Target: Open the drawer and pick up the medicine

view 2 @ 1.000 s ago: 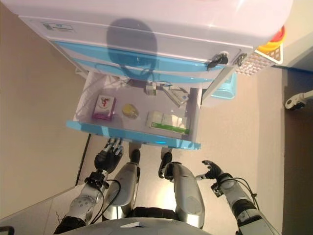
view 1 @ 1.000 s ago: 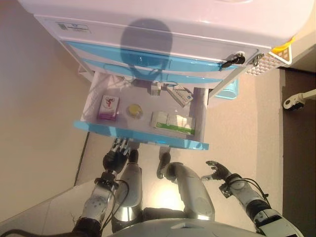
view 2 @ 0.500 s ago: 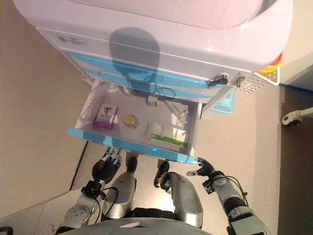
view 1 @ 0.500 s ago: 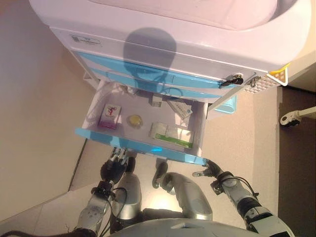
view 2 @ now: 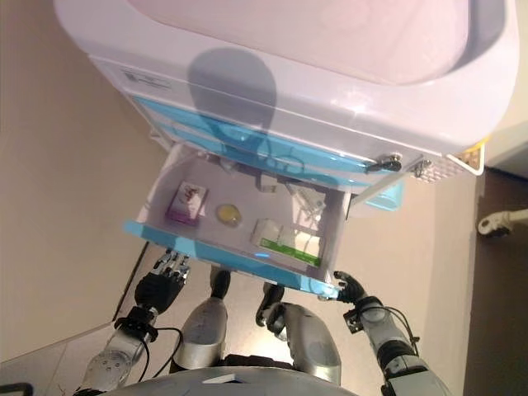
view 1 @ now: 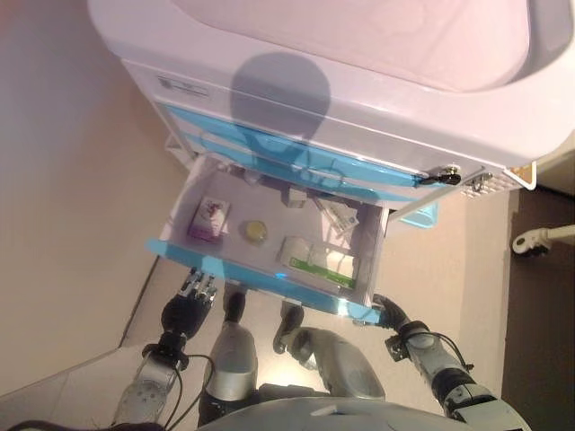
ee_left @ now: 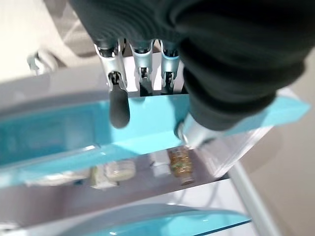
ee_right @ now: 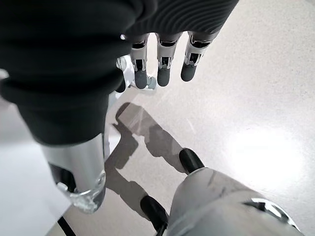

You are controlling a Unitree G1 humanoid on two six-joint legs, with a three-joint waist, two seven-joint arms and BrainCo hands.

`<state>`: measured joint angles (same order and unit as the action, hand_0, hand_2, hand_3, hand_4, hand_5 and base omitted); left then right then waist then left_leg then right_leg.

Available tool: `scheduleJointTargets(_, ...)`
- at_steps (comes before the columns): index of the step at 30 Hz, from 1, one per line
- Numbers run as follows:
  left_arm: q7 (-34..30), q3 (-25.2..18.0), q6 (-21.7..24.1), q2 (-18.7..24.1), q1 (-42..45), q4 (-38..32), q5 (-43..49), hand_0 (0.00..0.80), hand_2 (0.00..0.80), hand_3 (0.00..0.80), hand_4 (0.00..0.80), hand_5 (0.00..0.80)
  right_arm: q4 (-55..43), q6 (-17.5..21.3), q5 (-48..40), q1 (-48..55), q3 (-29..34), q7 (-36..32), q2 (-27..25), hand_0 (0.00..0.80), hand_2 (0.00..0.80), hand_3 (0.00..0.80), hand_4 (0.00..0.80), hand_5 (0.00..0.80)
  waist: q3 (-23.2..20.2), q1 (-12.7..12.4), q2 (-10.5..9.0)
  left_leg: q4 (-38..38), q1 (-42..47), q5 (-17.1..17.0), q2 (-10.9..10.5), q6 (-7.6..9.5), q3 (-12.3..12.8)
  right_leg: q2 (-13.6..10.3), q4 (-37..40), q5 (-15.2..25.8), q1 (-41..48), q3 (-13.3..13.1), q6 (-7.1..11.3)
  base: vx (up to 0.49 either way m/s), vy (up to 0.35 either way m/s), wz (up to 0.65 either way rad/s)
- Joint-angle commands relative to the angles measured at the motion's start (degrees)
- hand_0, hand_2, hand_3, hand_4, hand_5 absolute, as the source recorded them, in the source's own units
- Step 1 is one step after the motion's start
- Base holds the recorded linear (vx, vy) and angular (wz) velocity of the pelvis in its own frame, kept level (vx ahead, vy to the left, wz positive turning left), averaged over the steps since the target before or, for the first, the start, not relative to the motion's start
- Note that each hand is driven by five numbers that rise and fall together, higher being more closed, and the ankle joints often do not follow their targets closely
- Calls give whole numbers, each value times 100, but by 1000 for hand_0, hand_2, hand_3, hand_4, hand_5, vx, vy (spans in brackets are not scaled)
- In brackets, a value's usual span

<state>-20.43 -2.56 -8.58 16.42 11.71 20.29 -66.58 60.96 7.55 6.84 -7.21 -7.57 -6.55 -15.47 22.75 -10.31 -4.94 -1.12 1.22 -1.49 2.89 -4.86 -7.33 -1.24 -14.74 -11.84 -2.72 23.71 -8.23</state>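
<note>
The white drawer with a blue front (view 1: 260,280) stands pulled open from the cabinet. Inside lie a purple-pink box (view 1: 208,218), a small yellow round thing (view 1: 256,231), a green-and-white medicine box (view 1: 317,262) and a packet (view 1: 334,214) at the back. My left hand (view 1: 186,305) is open just below the front's left end; in the left wrist view its fingers (ee_left: 119,105) lie straight against the blue front (ee_left: 64,132). My right hand (view 2: 351,290) is open and empty beside the drawer's right front corner; in its wrist view the fingers (ee_right: 162,69) hang over the floor.
The white cabinet (view 1: 359,81) with more blue drawers rises above the open one. A key (view 1: 445,177) sticks out of its right side. A blue bin (view 1: 422,214) stands at the cabinet's right side. A white caster (view 1: 530,241) stands on the dark floor at right.
The camera has shifted. My right hand has moved up from low at the right to the drawer's right front corner. My left hand stays under the front's left end.
</note>
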Motion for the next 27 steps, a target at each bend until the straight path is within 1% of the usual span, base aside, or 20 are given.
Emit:
scheduleJointTargets(1, 68, -2250, 1375, 1306, -51, 307, 444, 0, 0, 0, 0, 0, 913, 283, -128, 477, -212, 51, -606, 0, 0, 0, 0, 0, -1773, -253, 752, 399, -56, -87, -867, 517, -121, -222, 1045, 665, 704, -636, 825, 24, 35, 15)
scheduleJointTargets(5, 231, -1938, 1218, 1301, -52, 948, 1230, 0, 0, 0, 0, 0, 943, 381, -102, 503, -14, 56, -707, 0, 0, 0, 0, 0, -1745, -185, 792, 494, -35, -142, -865, 517, -108, -239, 1036, 699, 678, -616, 868, 28, 47, 8)
scheduleJointTargets(8, 432, -1740, 1226, 1278, -26, 1554, 2037, 0, 0, 0, 0, 0, 964, 403, -55, 530, 121, 30, -784, 0, 0, 0, 0, 0, -1720, -126, 792, 469, -29, -115, -871, 531, -74, -261, 1022, 719, 663, -632, 896, 27, 49, 24)
scheduleJointTargets(9, 530, -1671, 1153, 1246, -38, 1837, 2463, 0, 0, 0, 0, 0, 972, 407, -71, 544, 143, 36, -807, 0, 0, 0, 0, 0, -1710, -97, 785, 450, -26, -103, -878, 543, -54, -263, 1018, 730, 660, -650, 909, 30, 42, 6)
scheduleJointTargets(11, 676, -1478, 1180, 1225, -58, 2321, 2950, 0, 0, 0, 0, 0, 979, 445, -73, 587, 219, 16, -844, 0, 0, 0, 0, 0, -1701, -53, 781, 429, -13, -68, -875, 558, -20, -275, 1023, 745, 663, -664, 929, 31, 37, 0)
scheduleJointTargets(13, 856, -1271, 1185, 1166, -103, 2928, 3452, 0, 0, 0, 0, 0, 975, 466, -47, 617, 282, -22, -876, 0, 0, 0, 0, 0, -1700, 28, 766, 425, 21, -37, -865, 577, 50, -269, 1061, 784, 669, -707, 953, 34, 32, -9)
scheduleJointTargets(14, 945, -1224, 1140, 1144, -121, 3048, 3730, 0, 0, 0, 0, 0, 973, 458, -47, 619, 302, -32, -884, 0, 0, 0, 0, 0, -1699, 43, 762, 423, 37, -19, -862, 581, 70, -265, 1078, 791, 675, -729, 960, 35, 35, -17)
scheduleJointTargets(16, 1080, -1032, 1079, 1142, -200, 3612, 4132, 0, 0, 0, 0, 0, 1038, 517, -12, 618, 336, -43, -904, 0, 0, 0, 0, 0, -1722, 136, 747, 426, 66, 14, -855, 597, 160, -255, 1144, 825, 686, -783, 982, 34, 37, -19)
scheduleJointTargets(17, 1144, -957, 1041, 1124, -229, 3729, 4372, 0, 0, 0, 0, 0, 1049, 525, -18, 621, 341, -42, -911, 0, 0, 0, 0, 0, -1729, 158, 742, 427, 75, 27, -852, 598, 186, -252, 1166, 832, 689, -804, 993, 37, 40, -15)
scheduleJointTargets(18, 1192, -796, 1094, 1110, -284, 4087, 4521, 0, 0, 0, 0, 0, 1084, 538, -14, 613, 339, -29, -917, 0, 0, 0, 0, 0, -1748, 227, 731, 434, 98, 46, -840, 607, 248, -244, 1201, 847, 692, -849, 999, 35, 38, -13)
scheduleJointTargets(20, 1318, -608, 1039, 1032, -360, 4475, 4904, 0, 0, 0, 0, 0, 1117, 539, -67, 610, 335, 31, -904, 0, 0, 0, 0, 0, -1778, 310, 720, 444, 120, 69, -825, 618, 334, -227, 1252, 875, 684, -928, 1015, 30, 38, -22)
scheduleJointTargets(21, 1325, -514, 1058, 1029, -388, 4651, 4929, 0, 0, 0, 0, 0, 1130, 548, -84, 608, 337, 48, -909, 0, 0, 0, 0, 0, -1781, 349, 711, 445, 135, 81, -821, 623, 369, -223, 1276, 890, 685, -952, 1020, 19, 35, -31)
scheduleJointTargets(23, 1334, -331, 940, 901, -476, 5008, 4940, 0, 0, 0, 0, 0, 1171, 577, -110, 615, 363, 115, -900, 0, 0, 0, 0, 0, -1804, 437, 696, 455, 162, 105, -801, 631, 474, -202, 1342, 928, 678, -1033, 1035, 13, 34, -34)
scheduleJointTargets(24, 1268, -252, 780, 840, -511, 5151, 4963, 0, 0, 0, 0, 0, 1197, 592, -150, 617, 391, 180, -895, 0, 0, 0, 0, 0, -1805, 477, 685, 454, 174, 116, -796, 632, 518, -197, 1387, 960, 680, -1059, 1048, 6, 25, -29)
scheduleJointTargets(25, 1251, -217, 717, 784, -537, 5248, 4952, 0, 0, 0, 0, 0, 1215, 611, -150, 618, 414, 195, -895, 0, 0, 0, 0, 0, -1807, 494, 680, 457, 180, 124, -787, 633, 554, -190, 1413, 975, 683, -1081, 1051, -3, 25, -24)
scheduleJointTargets(26, 1220, -151, 485, 688, -576, 5411, 4914, 0, 0, 0, 0, 0, 1263, 648, -274, 629, 475, 295, -891, 0, 0, 0, 0, 0, -1815, 542, 664, 466, 190, 131, -780, 636, 610, -180, 1467, 1019, 678, -1112, 1068, -8, 18, -25)
scheduleJointTargets(27, 1192, -118, 380, 639, -583, 5494, 4905, 0, 0, 0, 0, 0, 1284, 671, -283, 633, 522, 347, -890, 0, 0, 0, 0, 0, -1813, 567, 652, 486, 204, 133, -775, 638, 640, -176, 1508, 1051, 680, -1129, 1079, -12, 16, -29)
